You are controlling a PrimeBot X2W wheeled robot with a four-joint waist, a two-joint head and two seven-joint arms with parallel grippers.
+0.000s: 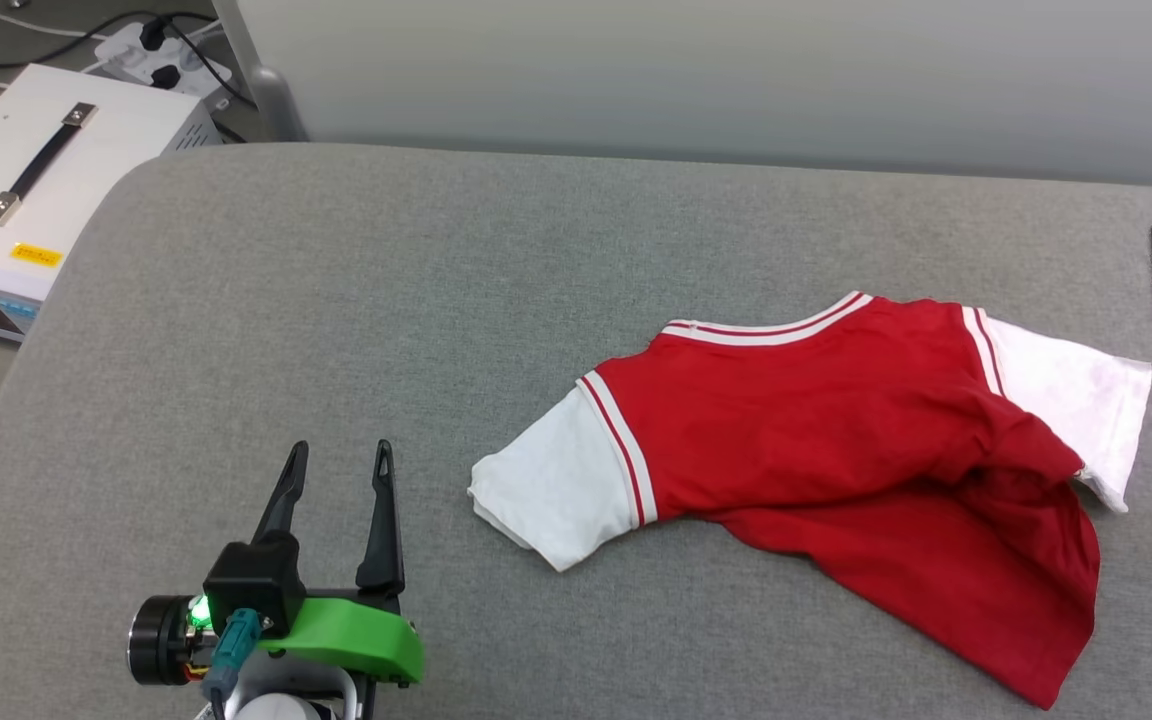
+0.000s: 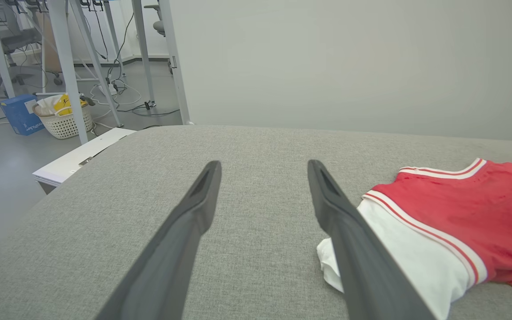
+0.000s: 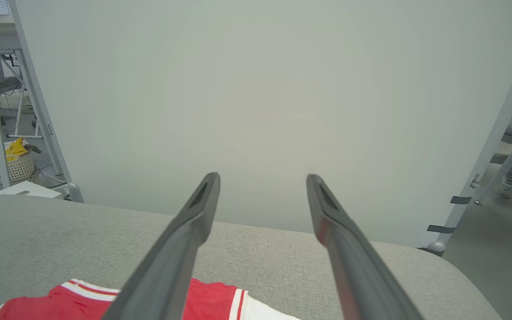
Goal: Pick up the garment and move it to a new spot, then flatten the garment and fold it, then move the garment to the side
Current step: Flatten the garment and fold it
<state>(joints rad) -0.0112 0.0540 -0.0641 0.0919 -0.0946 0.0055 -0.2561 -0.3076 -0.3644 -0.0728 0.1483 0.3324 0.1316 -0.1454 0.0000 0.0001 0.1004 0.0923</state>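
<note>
Red garment (image 1: 836, 440) sleeve-to-sleeve left-right, collar (image 1: 776, 328) far side; left gripper (image 1: 341, 448), right gripper (image 3: 262, 176) both spread apart

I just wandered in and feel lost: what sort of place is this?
Most likely a lab or test workshop. A white instrument box and a power strip sit beside the padded grey table, metal-legged desks with trailing cables stand nearby, and a plain white partition screens it.

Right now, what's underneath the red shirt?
The red shirt lies rumpled directly on the grey padded surface, which shows all around it. Whatever might sit beneath its folds is covered.
</note>
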